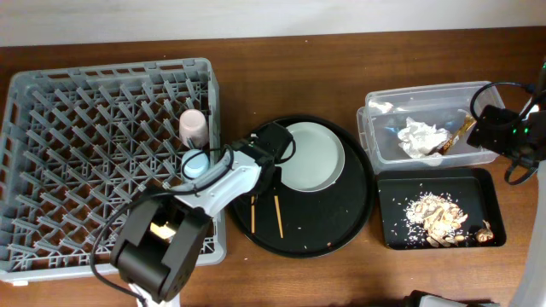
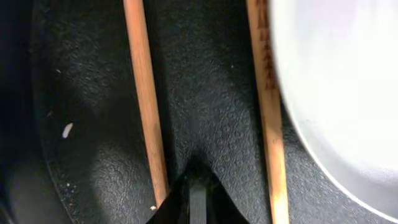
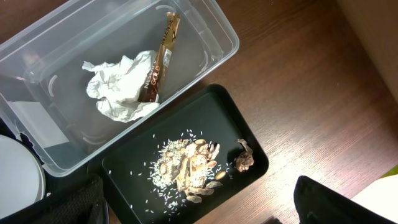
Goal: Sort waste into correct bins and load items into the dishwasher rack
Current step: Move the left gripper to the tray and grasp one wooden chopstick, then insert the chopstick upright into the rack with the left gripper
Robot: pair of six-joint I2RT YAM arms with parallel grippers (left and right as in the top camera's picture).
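Brown wooden table (image 1: 290, 77) under dishwasher rack (image 1: 85, 128) and round black tray (image 1: 341, 226)

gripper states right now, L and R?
Left gripper: closed, holding nothing.
Right gripper: open, holding nothing.

The overhead view is lit evenly and brightly, and only soft shadows are cast on the table (image 1: 290, 68). The left wrist view is taken very close: the plate (image 2: 348, 81) is blurred and washed out to a pale glare, the chopsticks (image 2: 146, 99) are slightly soft, and deep shadow is thrown along the left edge. The right wrist view is sharp, with faint glints seen on the tub (image 3: 211, 43)
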